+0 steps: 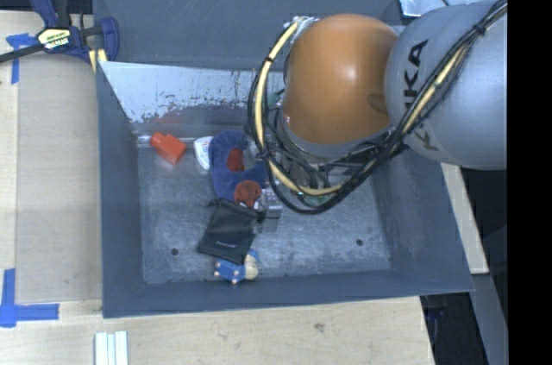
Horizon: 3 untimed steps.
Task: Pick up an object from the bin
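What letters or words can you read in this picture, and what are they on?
"KA": black letters on the robot's grey arm, next to its orange cover. More letters lower down are crossed by cables and cannot be read for sure.
Black flat pouch in the bin: a tiny pale mark, too small to read.
The other things in the bin carry no readable text.
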Each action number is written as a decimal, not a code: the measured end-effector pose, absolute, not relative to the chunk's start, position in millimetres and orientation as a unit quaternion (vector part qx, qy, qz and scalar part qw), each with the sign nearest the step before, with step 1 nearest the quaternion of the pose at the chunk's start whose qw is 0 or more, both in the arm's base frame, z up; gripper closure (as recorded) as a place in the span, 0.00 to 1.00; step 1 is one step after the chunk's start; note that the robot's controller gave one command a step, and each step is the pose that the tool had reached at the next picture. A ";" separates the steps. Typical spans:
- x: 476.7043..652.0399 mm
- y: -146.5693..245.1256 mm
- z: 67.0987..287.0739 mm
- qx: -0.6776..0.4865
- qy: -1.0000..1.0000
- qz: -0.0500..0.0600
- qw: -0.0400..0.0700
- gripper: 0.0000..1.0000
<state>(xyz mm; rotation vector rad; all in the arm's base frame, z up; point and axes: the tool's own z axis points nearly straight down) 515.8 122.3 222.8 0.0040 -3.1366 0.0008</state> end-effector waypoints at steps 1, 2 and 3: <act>508.9 112.1 70.6 0.068 -0.998 0.000 0.001 0.00; 515.2 113.6 77.2 0.066 -0.998 -0.002 -0.012 1.00; 504.6 121.9 239.3 0.065 -0.998 -0.001 -0.005 1.00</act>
